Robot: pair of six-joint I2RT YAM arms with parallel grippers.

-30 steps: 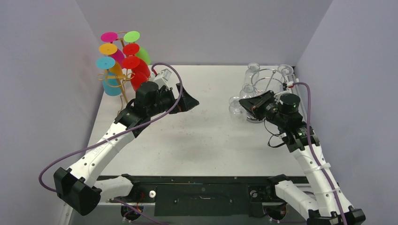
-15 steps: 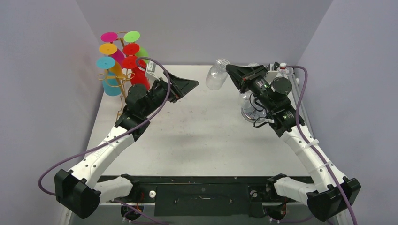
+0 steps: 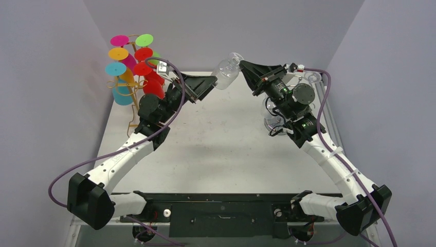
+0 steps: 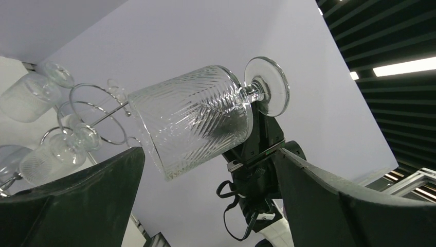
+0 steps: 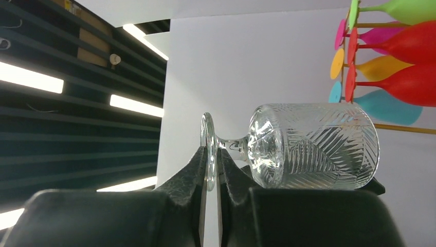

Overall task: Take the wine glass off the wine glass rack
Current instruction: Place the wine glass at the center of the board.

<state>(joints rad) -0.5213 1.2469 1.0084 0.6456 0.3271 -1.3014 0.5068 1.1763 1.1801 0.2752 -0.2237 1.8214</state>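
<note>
A clear cut-pattern wine glass (image 3: 225, 69) hangs in the air on its side over the far middle of the table. My right gripper (image 3: 241, 65) is shut on its round foot; in the right wrist view the pads (image 5: 201, 164) pinch the foot's rim, and the wine glass (image 5: 313, 149) points its bowl to the left. My left gripper (image 3: 210, 86) is open just left of the bowl. In the left wrist view the wine glass (image 4: 198, 116) lies ahead of the left gripper (image 4: 208, 154), with its wide jaws touching nothing. The wire wine glass rack (image 3: 295, 85) stands at the far right.
Other clear glasses (image 4: 25, 95) still hang on the wine glass rack (image 4: 97, 110). A second rack of coloured plastic glasses (image 3: 134, 67) stands at the far left corner, close behind my left arm. Grey walls enclose the table on three sides.
My right arm has carried the wine glass from the rack up and left to the far middle. My left arm has risen toward it with its jaws open.
</note>
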